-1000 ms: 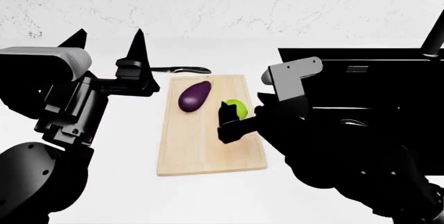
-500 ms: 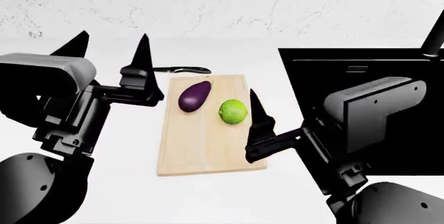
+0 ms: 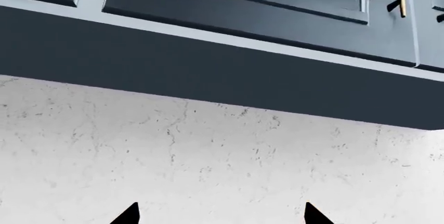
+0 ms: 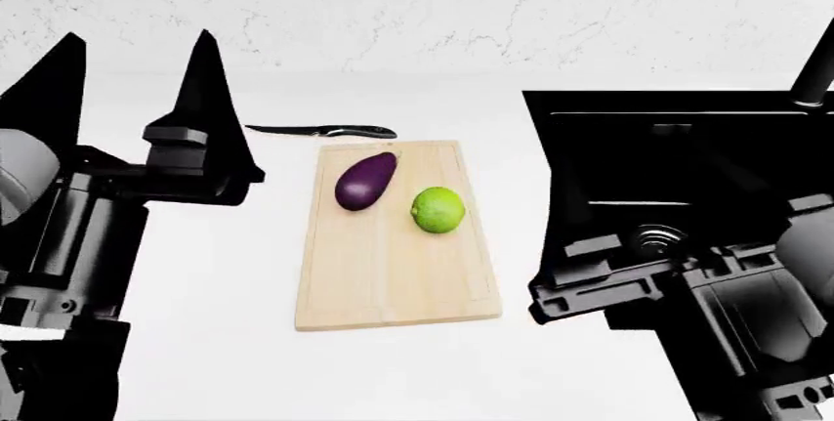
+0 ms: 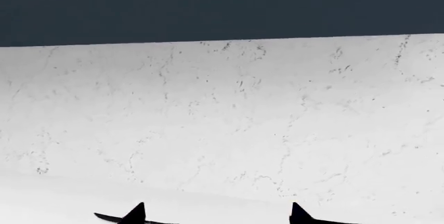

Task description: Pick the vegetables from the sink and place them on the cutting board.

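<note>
- Nearest the robot, the left gripper is raised off to the left of the board, fingers spread wide, nothing in them. The right gripper only shows two separated fingertips in its wrist view, pointing at the wall, so it looks wide and empty too; the head view shows it too, fingers spread, near the sink corner.
- Next out, the cutting board lies flat on the white counter. The eggplant and the lime both sit on its far half, just beside each other but not touching.
- To the right, the sink looks empty in what I can see, so I'd call the job basically done.
- Risk from here: the lime is round and free to roll, so an arm bumping the board could send it off.
- Furthest back, a knife lies just past the board, near the wall.
</note>
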{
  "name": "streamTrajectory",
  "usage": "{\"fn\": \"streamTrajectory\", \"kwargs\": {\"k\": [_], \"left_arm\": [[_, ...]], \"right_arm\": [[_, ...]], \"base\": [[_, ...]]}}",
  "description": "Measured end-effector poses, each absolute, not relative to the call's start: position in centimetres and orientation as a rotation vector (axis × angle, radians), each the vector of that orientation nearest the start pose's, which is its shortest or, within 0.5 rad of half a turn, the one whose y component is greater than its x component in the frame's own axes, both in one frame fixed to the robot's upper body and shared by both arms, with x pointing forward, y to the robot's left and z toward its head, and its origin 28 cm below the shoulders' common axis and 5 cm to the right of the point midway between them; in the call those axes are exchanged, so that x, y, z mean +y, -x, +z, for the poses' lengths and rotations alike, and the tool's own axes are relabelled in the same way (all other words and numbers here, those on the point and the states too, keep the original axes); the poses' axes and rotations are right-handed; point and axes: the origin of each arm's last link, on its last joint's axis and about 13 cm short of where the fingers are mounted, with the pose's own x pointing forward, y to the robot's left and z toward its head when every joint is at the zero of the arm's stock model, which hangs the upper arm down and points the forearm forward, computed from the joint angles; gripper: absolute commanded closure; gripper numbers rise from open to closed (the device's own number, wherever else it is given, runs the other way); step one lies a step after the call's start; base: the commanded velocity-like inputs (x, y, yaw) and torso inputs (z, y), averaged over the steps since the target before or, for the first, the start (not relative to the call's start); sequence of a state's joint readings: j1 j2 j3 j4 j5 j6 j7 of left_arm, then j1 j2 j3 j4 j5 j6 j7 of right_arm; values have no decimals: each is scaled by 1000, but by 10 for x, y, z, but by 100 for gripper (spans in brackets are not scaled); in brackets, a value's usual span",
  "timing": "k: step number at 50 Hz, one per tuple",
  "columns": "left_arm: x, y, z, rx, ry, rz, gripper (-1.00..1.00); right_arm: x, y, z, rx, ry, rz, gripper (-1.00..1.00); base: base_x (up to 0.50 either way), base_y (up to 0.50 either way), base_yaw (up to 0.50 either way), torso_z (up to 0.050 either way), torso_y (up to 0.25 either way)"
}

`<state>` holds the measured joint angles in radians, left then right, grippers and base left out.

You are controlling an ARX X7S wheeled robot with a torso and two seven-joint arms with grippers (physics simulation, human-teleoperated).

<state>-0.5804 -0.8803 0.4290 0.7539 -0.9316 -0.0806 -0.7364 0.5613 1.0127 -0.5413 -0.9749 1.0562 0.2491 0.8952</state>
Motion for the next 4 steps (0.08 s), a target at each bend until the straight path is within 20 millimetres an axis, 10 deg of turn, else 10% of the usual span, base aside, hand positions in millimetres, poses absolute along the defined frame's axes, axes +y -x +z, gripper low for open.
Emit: {"fn": "streamTrajectory", "kwargs": {"k": [4], "left_arm": [[232,-199,245,-596,159,-160,-100]], "right_arm": [[-111,-156,227,-355,-17,219,-100]], "base": [[0,0,0,0,0]]}}
